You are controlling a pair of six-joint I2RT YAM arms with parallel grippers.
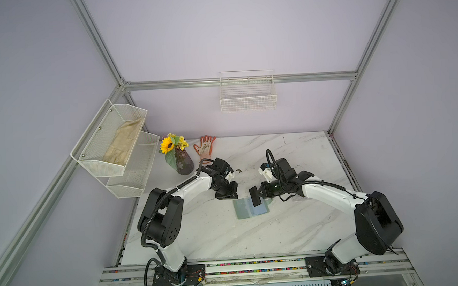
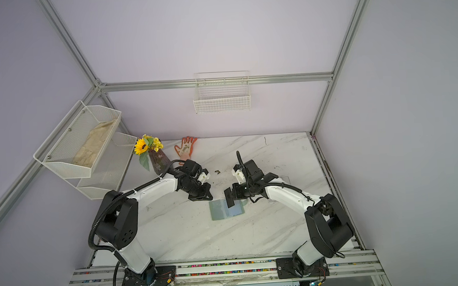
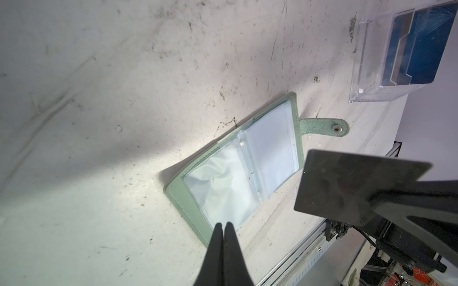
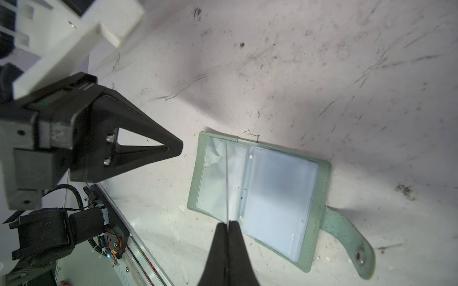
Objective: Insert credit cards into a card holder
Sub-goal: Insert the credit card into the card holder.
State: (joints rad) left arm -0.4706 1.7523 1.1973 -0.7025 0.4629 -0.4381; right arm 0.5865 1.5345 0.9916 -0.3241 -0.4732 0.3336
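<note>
A scuffed marble-patterned table (image 1: pixel 227 238) is walled in lilac; near its middle the card holder (image 3: pixel 184 201) lies opened flat, grained green leatherette with glossy, crinkled clear sleeves (image 3: pixel 270 146), seemingly all empty; a thin, stiff dark card (image 3: pixel 347 183) is pinched edge-on above it by the right gripper (image 4: pixel 227 224); the left gripper (image 3: pixel 223 226) is pressed together on nothing; a blue card (image 3: pixel 426 44) is seen in the clear box (image 3: pixel 364 81); insertion is judged barely begun.

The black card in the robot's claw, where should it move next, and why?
Probably the right claw should lower the black card a little, edge first, toward a clear sleeve of the card holder. The holder lies open flat, its sleeves look empty, and the card hangs above it, not yet inside.
</note>
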